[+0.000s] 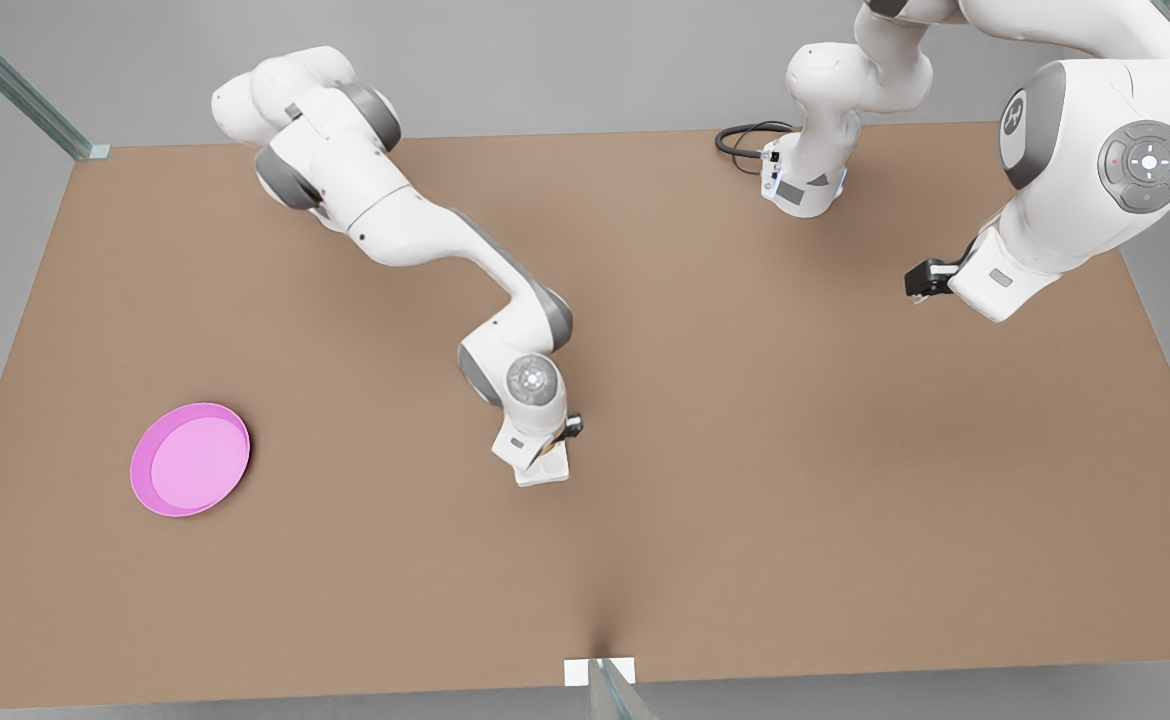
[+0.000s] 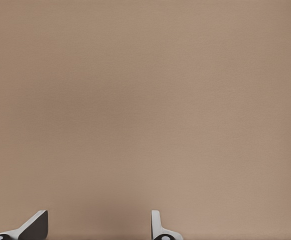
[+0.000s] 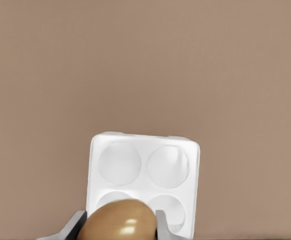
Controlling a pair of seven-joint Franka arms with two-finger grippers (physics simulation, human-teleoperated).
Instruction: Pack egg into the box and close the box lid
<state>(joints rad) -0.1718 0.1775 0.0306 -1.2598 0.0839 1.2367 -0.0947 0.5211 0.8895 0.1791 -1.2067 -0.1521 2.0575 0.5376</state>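
The egg [image 3: 116,220] sits pinched between the two fingers [image 3: 74,226] of the right gripper [image 3: 118,227], which is closed just to the egg's width and grips it across its narrow middle. It is smooth, rounded and glossy, so it probably slips easily and would crack under a hard squeeze; a light hold on the two opposite flanks, as here, looks like the safest way to carry it. Directly beneath the gripper and slightly beyond its fingertips lies the box [image 3: 143,170], a thin white moulded tray that likely weighs very little and could slide if nudged. The egg hangs over the near cup on one side, apparently not yet seated in it. The count is one egg, one box, four round cups in a two-by-two grid, all four seemingly empty. The box lid cannot be made out. In the front view the right gripper [image 1: 545,462] is low over the brown table [image 1: 745,450], with one pink plate [image 1: 190,459] well apart from it. The left gripper [image 2: 98,227] waits high over bare table, its fingers [image 2: 35,225] spread apart and holding nothing.
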